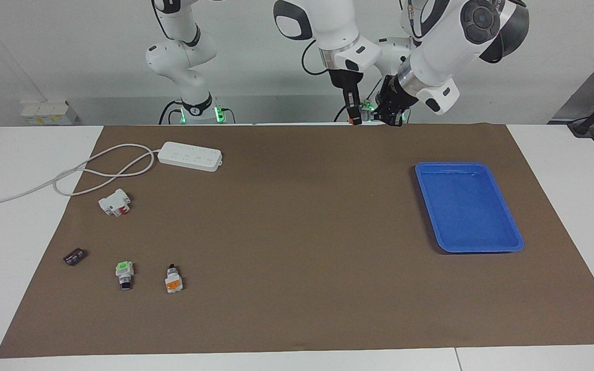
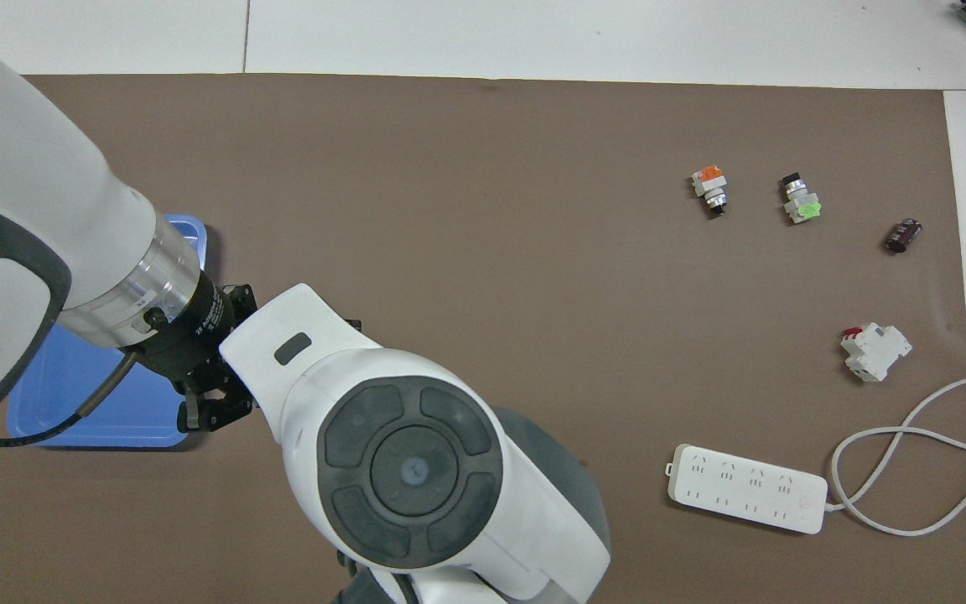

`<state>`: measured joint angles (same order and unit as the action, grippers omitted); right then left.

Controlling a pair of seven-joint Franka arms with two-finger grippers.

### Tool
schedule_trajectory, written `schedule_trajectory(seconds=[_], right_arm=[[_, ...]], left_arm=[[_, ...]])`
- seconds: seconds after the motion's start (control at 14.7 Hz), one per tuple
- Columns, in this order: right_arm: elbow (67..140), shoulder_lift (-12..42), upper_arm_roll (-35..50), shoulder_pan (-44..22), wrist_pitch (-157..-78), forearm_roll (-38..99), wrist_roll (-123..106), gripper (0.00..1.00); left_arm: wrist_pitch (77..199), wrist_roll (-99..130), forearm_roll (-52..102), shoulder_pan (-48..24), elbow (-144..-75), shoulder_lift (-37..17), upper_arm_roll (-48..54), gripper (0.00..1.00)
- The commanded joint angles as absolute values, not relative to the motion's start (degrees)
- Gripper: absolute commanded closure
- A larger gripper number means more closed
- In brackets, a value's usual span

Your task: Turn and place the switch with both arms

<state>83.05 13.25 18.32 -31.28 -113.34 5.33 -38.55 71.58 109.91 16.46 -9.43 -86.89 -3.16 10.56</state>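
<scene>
A: Switch location?
B: The small white-bodied rotary switch with black knob and orange face lies on the brown paper mat, at the right arm's end of the table, at the edge farthest from the robots; nothing touches it; black knob end points toward the robots.
A: Neighbours?
B: A white switch with a bright green cap just beside it, closer to the mat's edge; a small dark cylinder past that; a larger white block with a red part nearer to the robots; a white power strip with its looped white cable nearer still.
A: Grippers?
B: The black two-finger right gripper hangs over the mat's edge closest to the robots, about mid-table; fingertips apart, partly open, something small and orange-red at the tip, cannot tell what; the black left gripper sits close beside it, over the same edge; closed, holding nothing I can make out.
A: Tray?
B: A blue rectangular plastic tray at the left arm's end; well apart from the switch.
</scene>
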Motion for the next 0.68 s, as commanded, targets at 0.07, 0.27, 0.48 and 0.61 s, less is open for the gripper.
schedule_trajectory(seconds=[0.07, 0.27, 0.48, 0.61], right_arm=[[80.5, 14.1, 18.7, -31.0, -118.9, 6.4, -38.7, 1.00], [80.5, 14.1, 18.7, -31.0, -118.8, 6.4, -38.6, 1.00], [80.5, 14.1, 18.7, -31.0, -118.9, 6.4, -38.6, 1.00], [80.5, 14.1, 18.7, -31.0, -119.0, 6.4, -37.9, 1.00]], left_arm=[[66.0, 112.7, 18.5, -12.0, -86.6, -4.4, 12.0, 1.00], [65.6, 112.7, 18.5, -12.5, -86.6, -4.4, 12.0, 1.00], [65.6, 112.7, 18.4, -12.6, -86.6, -4.4, 12.0, 1.00], [65.6, 112.7, 18.4, -12.6, -86.6, -4.4, 12.0, 1.00]])
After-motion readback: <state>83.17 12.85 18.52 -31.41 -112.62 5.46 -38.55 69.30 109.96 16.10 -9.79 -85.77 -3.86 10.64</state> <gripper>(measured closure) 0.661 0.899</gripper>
